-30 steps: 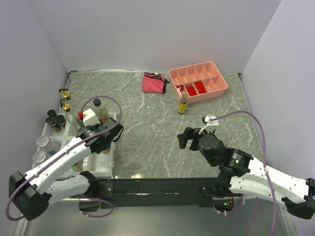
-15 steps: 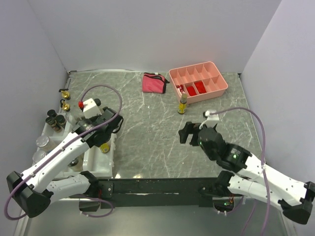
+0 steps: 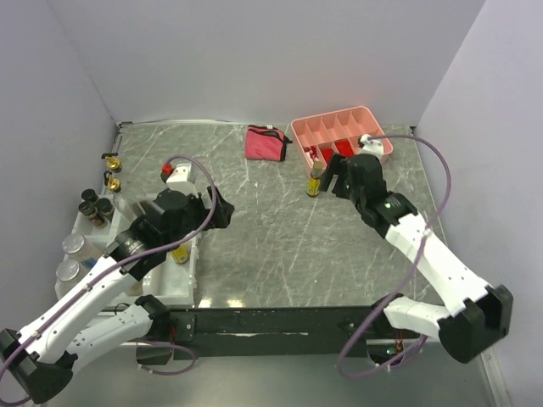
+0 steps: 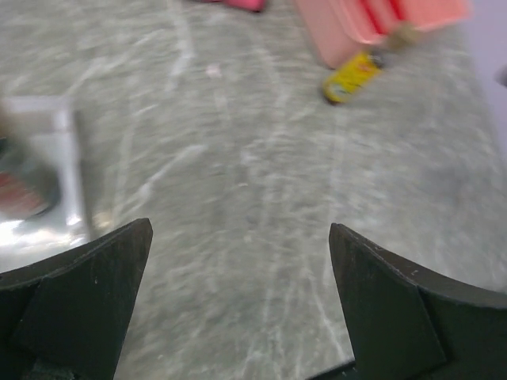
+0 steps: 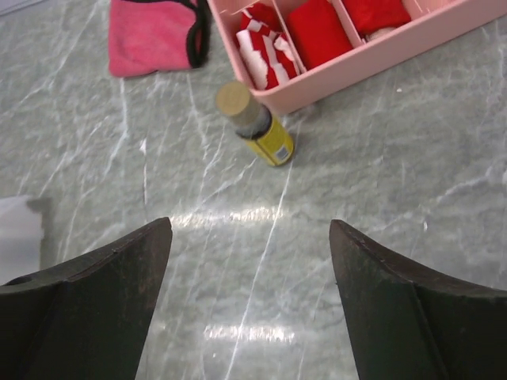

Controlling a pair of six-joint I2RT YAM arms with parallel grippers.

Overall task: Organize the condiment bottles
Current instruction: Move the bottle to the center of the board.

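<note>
Against the left wall, a white rack (image 3: 166,287) stood on the marble table (image 3: 263,237). Two silver-lidded jars (image 3: 73,244) sat at its near left and three black-lidded jars (image 3: 96,202) further back. Two gold-topped bottles (image 3: 112,171) stood just beyond the rack's far end. A partly hidden bottle (image 3: 178,254) with a yellow lower half showed at the rack's right edge, beneath the left arm.

The left gripper (image 3: 219,210) hung over bare table just right of the rack, with its jaws spread wide and nothing between them. Its own camera, though blurred, confirmed only marble between the fingers (image 4: 87,301).

Toward the back, a pink pouch (image 3: 265,142) lay flat on the table. To its right, one small yellow bottle (image 3: 316,180) with a tan cap stood upright just in front of the pink tray (image 3: 373,157), near its left corner, well apart from the rack.

The right gripper (image 3: 329,182) was beside this bottle on its right. In the wrist view its jaws stood wide apart and empty, and the bottle lay ahead of the fingertips (image 5: 150,245), not between them. The tray held red items in its left compartments.
</note>
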